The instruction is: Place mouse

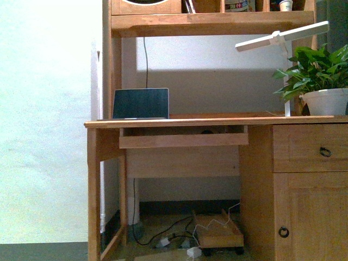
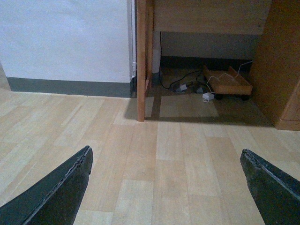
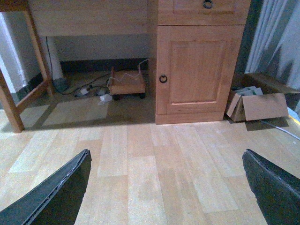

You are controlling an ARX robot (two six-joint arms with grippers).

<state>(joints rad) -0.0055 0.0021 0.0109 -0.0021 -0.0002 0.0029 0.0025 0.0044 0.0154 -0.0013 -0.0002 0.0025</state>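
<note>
Nearest the cameras, the left end effector (image 2: 165, 152) hangs low over the plank floor (image 2: 117, 136) with its dark fingers (image 2: 61, 192) spread wide and nothing between them. The right end effector (image 3: 165, 152) is in the same state, open and empty, facing the cupboard door (image 3: 199, 70), with a cardboard box (image 3: 258, 107) on the floor beside the cupboard. Farther in, under the worktop (image 1: 217, 122), a small wheeled wooden tray (image 1: 219, 234) sits among loose cables (image 1: 163, 236). Above it a keyboard shelf (image 1: 183, 138) hangs just below the worktop's edge. The mouse shows in no picture. It may lie on the worktop, which the front view meets almost edge-on, so its surface cannot be read. The step in hand therefore looks like finding and reaching the mouse, not yet setting it down. To do that well, I would raise an arm until its wrist camera looks down on the worktop, then confirm where the mouse is before committing to a grasp. Once it is held, the bare stretch between the laptop (image 1: 141, 103) and the base of the desk lamp (image 1: 283, 37) seems the natural spot. The approach should come from above, staying clear of the laptop screen, the lamp's arm and the leaves of the potted plant (image 1: 321, 76) at the far right.
</note>
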